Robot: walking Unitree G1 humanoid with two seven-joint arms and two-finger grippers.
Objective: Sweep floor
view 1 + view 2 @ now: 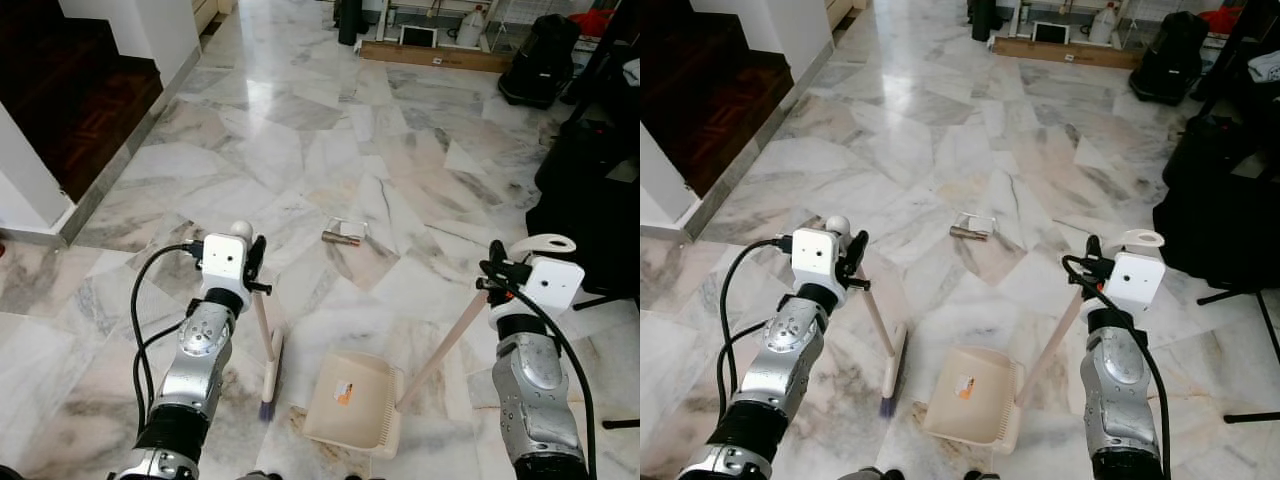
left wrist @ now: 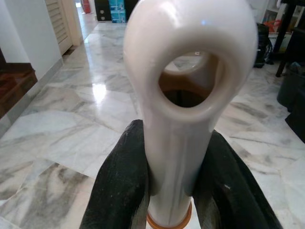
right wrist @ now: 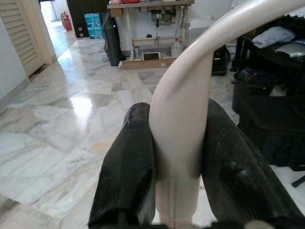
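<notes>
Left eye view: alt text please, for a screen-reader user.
On a marble floor, the left gripper holds a short broom and the right gripper holds a cream dustpan by its long handle; small debris lies ahead.

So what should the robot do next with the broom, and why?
Probably step forward. The litter lies on the floor beyond the dustpan, too far to sweep. The left tool already holds the broom, and the right tool the dustpan's handle.
</notes>
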